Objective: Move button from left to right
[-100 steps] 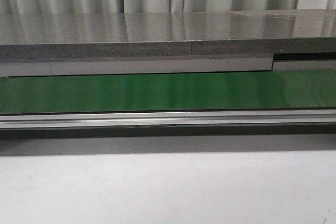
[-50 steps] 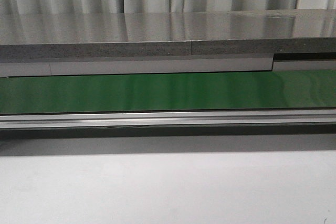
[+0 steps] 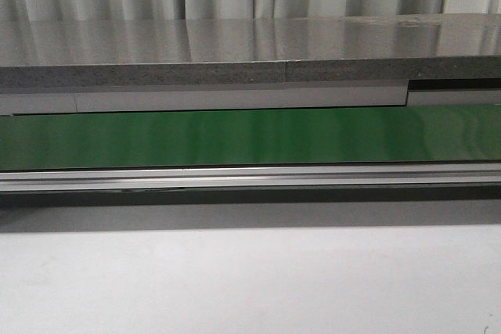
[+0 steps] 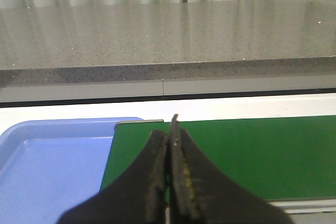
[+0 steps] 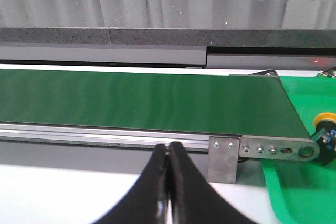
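- Left gripper (image 4: 169, 145) is sitting pinched closed over the belt (image 4: 252, 150), blue tray (image 4: 47, 166) just beside it.
- Right gripper (image 5: 168, 153) is also sitting closed, empty.
- Button (image 5: 324, 120) is lying on the green tray (image 5: 299, 192) past the belt's end, well off to that gripper's side.

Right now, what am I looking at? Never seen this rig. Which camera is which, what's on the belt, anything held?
It is a two-armed robot facing a green conveyor belt. The front view looks forward over the white table; neither arm shows there. The other two pictures come from wrist cameras. The left gripper has its jaws shut on nothing, above the belt's end beside a blue tray. The right gripper is likewise shut and holds nothing. Nothing lies on the visible belt. The button, yellow-capped, sits on a green tray at the belt's other end.
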